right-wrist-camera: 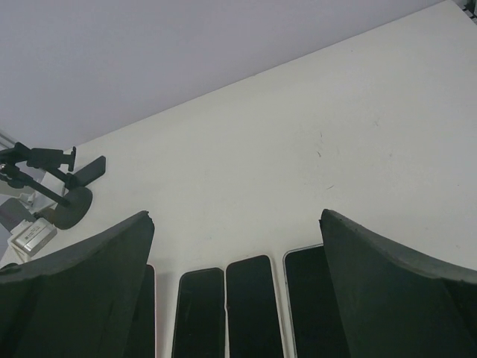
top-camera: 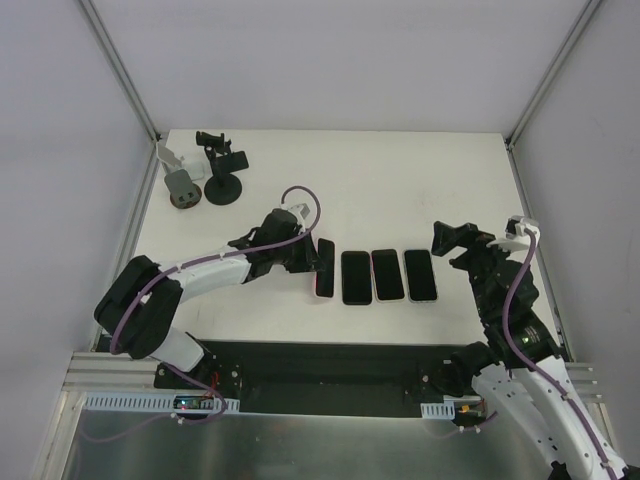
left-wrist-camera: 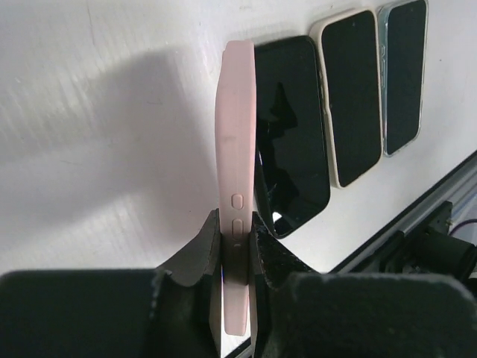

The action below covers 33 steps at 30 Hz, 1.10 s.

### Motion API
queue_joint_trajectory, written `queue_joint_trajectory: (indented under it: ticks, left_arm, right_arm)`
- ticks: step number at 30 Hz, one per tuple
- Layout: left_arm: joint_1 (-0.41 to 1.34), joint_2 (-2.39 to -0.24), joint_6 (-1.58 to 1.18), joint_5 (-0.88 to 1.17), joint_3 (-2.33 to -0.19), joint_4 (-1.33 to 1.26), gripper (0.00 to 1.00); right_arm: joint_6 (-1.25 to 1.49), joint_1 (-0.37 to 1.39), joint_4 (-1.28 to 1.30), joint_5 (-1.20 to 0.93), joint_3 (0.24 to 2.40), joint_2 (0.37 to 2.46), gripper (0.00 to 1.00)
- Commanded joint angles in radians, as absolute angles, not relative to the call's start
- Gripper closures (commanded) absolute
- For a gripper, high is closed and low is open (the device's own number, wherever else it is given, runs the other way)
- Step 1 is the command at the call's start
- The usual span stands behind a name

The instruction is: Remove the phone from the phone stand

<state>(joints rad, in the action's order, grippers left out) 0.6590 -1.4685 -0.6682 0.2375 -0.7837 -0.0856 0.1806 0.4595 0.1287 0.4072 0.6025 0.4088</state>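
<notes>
A phone in a pink case (top-camera: 324, 270) (left-wrist-camera: 235, 149) is held tilted above the white table, just left of a row of phones. My left gripper (top-camera: 312, 262) (left-wrist-camera: 237, 239) is shut on its lower part, one finger on each face. The black phone stand (top-camera: 222, 170) (right-wrist-camera: 59, 186) is at the back left with nothing in its clamp. Above the table to the right of the row, my right gripper (top-camera: 450, 240) (right-wrist-camera: 235, 216) hangs open, holding nothing.
Three phones lie face up side by side: a black one (top-camera: 356, 277), a pink-edged one (top-camera: 388, 275) and a pale-edged one (top-camera: 421, 275). A grey device (top-camera: 180, 185) stands next to the stand. The table's front edge (top-camera: 330, 343) runs just below the row.
</notes>
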Motion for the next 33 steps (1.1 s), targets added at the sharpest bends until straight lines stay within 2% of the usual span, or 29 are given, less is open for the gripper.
queue_joint_trajectory:
  ticks: [1, 12, 19, 24, 25, 28, 33]
  left_arm:
    - [0.646, -1.499, -0.787, 0.356, -0.732, -0.287, 1.00]
    - [0.627, -1.638, -0.851, 0.443, -0.692, -0.469, 1.00]
    - [0.627, -1.643, -0.902, 0.385, -0.643, -0.479, 0.99]
    - [0.624, -1.661, -0.923, 0.341, -0.617, -0.476, 0.80]
    - [0.621, -1.663, -0.920, 0.331, -0.618, -0.469, 0.73]
    - [0.618, -1.672, -0.896, 0.331, -0.633, -0.454, 0.67]
    - [0.618, -1.684, -0.856, 0.350, -0.676, -0.393, 0.51]
  right_arm:
    - [0.134, 0.456, 0.133, 0.423, 0.589, 0.365, 0.04]
    - [0.124, 0.457, 0.183, 0.393, 0.592, 0.339, 0.04]
    - [0.127, 0.457, 0.192, 0.379, 0.583, 0.330, 0.04]
    - [0.132, 0.456, 0.192, 0.367, 0.575, 0.330, 0.04]
    - [0.133, 0.456, 0.192, 0.367, 0.575, 0.330, 0.04]
    - [0.130, 0.456, 0.196, 0.362, 0.574, 0.330, 0.04]
    - [0.121, 0.456, 0.207, 0.360, 0.572, 0.328, 0.04]
